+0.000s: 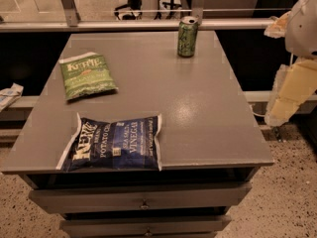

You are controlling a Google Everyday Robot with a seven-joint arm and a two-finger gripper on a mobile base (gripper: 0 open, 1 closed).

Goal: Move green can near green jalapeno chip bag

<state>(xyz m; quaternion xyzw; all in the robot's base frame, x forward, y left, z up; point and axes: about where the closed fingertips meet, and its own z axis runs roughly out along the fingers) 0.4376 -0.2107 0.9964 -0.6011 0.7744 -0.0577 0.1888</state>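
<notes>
The green can (187,36) stands upright near the far edge of the grey table (208,113), right of its middle. The green jalapeno chip bag (86,75) lies flat on the table's left side, well apart from the can. My gripper (286,100) hangs off the table's right side, past its edge, away from both the can and the bag. It holds nothing that I can see.
A larger dark blue chip bag (114,144) lies flat near the table's front edge. Drawers (143,200) sit below the tabletop. A rail (124,26) runs behind the table. A pale object (9,95) lies on a ledge at far left.
</notes>
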